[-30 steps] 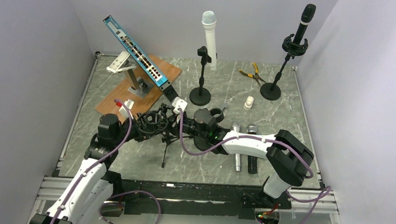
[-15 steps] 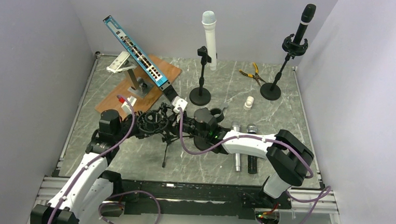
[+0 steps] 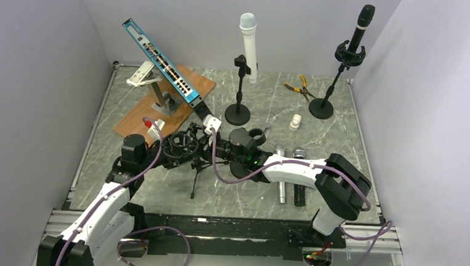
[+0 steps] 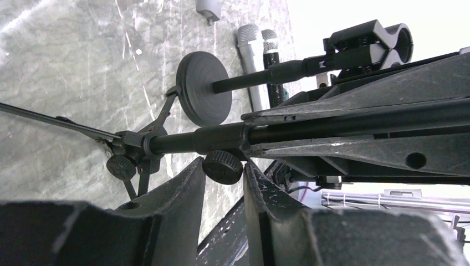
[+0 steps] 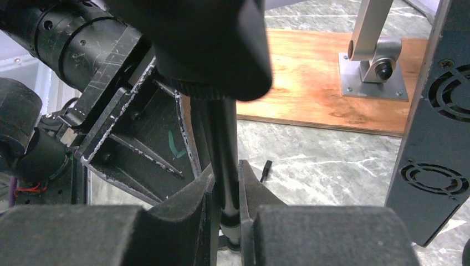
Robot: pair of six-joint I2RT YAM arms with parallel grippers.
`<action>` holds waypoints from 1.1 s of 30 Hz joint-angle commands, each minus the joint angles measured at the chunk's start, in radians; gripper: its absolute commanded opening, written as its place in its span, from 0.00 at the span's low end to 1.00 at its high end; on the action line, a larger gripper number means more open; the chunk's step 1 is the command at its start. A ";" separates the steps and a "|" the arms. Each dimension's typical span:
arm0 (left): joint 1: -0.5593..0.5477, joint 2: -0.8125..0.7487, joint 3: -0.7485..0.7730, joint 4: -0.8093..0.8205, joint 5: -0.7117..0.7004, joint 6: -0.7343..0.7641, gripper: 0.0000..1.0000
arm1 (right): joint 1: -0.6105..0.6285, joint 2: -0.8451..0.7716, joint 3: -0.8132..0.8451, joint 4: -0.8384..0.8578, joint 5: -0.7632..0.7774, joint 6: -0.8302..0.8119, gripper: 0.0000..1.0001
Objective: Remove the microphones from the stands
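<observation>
Left fingers [image 4: 183, 202] pinch stand knob [image 4: 223, 167]; right fingers [image 5: 191, 219] clamp pole [image 5: 224, 141]; switch [image 5: 432, 122] close beside.

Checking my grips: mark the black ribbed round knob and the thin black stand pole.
Black ribbed round knob [image 4: 223, 166]: left wrist view, middle of its ribbed face.
Thin black stand pole [image 5: 226, 155]: right wrist view, mid-shaft below the blurred dark cap.

One white cylindrical microphone [image 3: 248, 47] at upper centre, one slim black microphone [image 3: 360, 26] at upper right, two mesh-headed microphones [image 3: 282, 191] laid at lower centre, four counted, four black metal microphone stands [image 3: 238, 115], one pair of yellow-handled pliers [image 3: 299, 86], one blue-faced network switch [image 3: 160, 60]
</observation>
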 commanded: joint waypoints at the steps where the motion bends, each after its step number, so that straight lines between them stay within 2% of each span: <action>1: -0.003 -0.006 0.003 0.091 0.013 -0.024 0.35 | 0.005 0.014 0.023 -0.031 -0.024 0.016 0.00; 6: -0.003 -0.025 0.020 0.051 -0.029 -0.021 0.46 | 0.006 0.010 0.019 -0.033 -0.019 0.010 0.00; 8: -0.003 -0.027 0.023 0.053 -0.040 -0.030 0.44 | 0.005 0.008 0.019 -0.034 -0.019 0.010 0.00; 13: -0.001 0.021 0.030 0.078 -0.025 -0.051 0.21 | 0.006 0.008 0.019 -0.033 -0.018 0.010 0.00; 14: -0.002 0.035 0.030 0.073 -0.026 -0.056 0.06 | 0.007 0.007 0.019 -0.034 -0.017 0.009 0.00; 15: -0.001 0.048 0.034 0.059 -0.030 -0.066 0.00 | 0.007 0.006 0.019 -0.036 -0.015 0.007 0.00; 17: -0.001 0.074 0.025 0.056 -0.031 -0.111 0.00 | 0.010 0.008 0.021 -0.040 -0.006 -0.001 0.00; 20: 0.000 0.073 -0.042 0.122 -0.039 -0.327 0.00 | 0.026 0.013 0.020 -0.044 0.025 -0.007 0.00; 25: 0.007 0.017 -0.221 0.234 -0.039 -0.832 0.00 | 0.041 0.010 0.006 -0.026 0.057 -0.041 0.00; 27: 0.007 -0.029 -0.209 0.150 -0.049 -0.905 0.00 | 0.041 0.010 0.004 -0.024 0.063 -0.043 0.00; 30: 0.008 -0.162 -0.119 -0.186 -0.161 -0.874 0.00 | 0.042 0.014 0.008 -0.028 0.066 -0.045 0.00; 31: 0.008 -0.197 -0.111 -0.246 -0.193 -0.890 0.00 | 0.043 0.014 0.008 -0.028 0.065 -0.044 0.00; 33: 0.008 -0.249 -0.137 -0.254 -0.217 -0.950 0.00 | 0.041 0.011 0.006 -0.027 0.068 -0.045 0.00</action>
